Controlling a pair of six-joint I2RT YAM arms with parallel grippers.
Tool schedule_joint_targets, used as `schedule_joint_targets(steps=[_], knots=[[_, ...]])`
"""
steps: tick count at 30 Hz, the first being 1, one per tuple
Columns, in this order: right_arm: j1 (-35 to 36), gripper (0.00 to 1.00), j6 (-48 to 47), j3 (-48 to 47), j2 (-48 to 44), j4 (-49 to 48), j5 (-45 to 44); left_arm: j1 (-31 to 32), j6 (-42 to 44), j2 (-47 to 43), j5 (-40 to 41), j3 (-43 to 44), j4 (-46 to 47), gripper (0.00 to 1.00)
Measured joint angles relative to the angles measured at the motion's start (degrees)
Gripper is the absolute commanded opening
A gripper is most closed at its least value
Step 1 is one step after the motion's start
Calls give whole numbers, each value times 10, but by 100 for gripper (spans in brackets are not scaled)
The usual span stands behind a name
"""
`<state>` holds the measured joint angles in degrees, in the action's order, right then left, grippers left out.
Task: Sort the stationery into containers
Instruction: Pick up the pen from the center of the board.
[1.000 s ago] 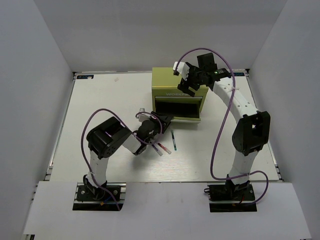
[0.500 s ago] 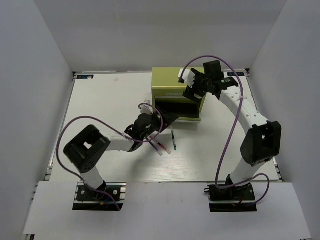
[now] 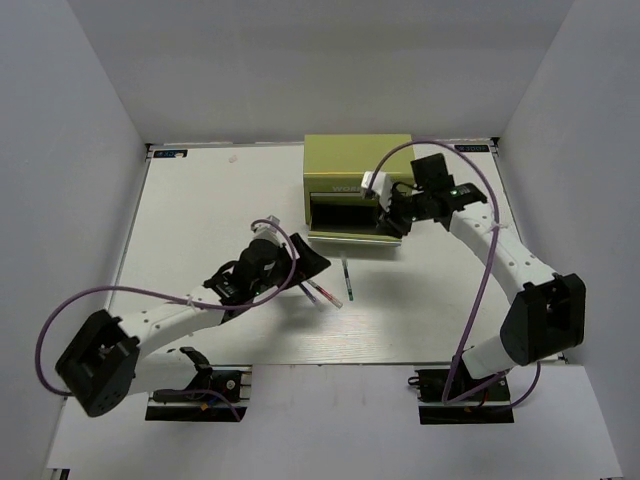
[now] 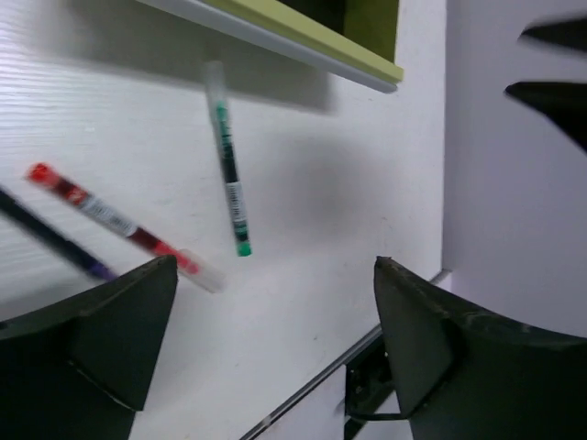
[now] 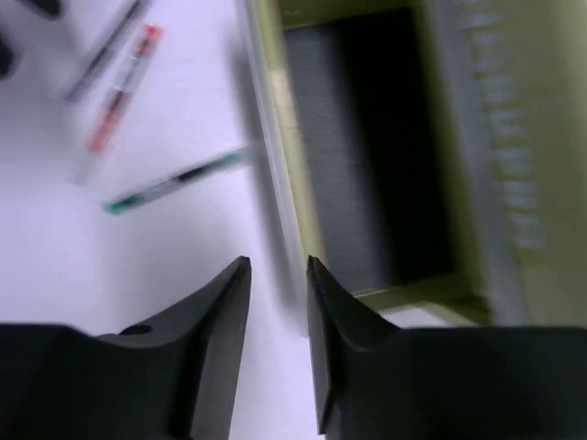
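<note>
Pens unsorted: green pen, red pen, purple pen lie on desk before open drawer. Left gripper now spread wide, empty. Right gripper well above drawer lip, jaws narrowing; grip uncertain.

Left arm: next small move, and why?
Probably draw the left pincer back away from the pens, still open. Its jaws stand open and empty, it is already backing away, and the drawer is already open.
</note>
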<state>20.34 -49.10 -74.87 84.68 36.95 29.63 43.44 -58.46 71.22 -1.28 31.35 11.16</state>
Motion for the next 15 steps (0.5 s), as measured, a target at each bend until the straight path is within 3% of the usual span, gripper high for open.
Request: schedule_joint_targets(steps=[2,4,7,10,15], knots=[[24,35,27,31,-4,2,13,-3,-2,-43,27,0,-53,99],[56,42,56,82,-11,0,17,-6,-7,-74,54,0,-99,99],[100,46,93,160,-30,-8,10,-7,-19,-111,91,0,-166,99],[129,53,146,214,-49,-33,-18,-7,-37,-137,113,0,-221,99],[150,54,214,246,-47,-110,-82,-7,-67,-166,128,-16,-282,99]])
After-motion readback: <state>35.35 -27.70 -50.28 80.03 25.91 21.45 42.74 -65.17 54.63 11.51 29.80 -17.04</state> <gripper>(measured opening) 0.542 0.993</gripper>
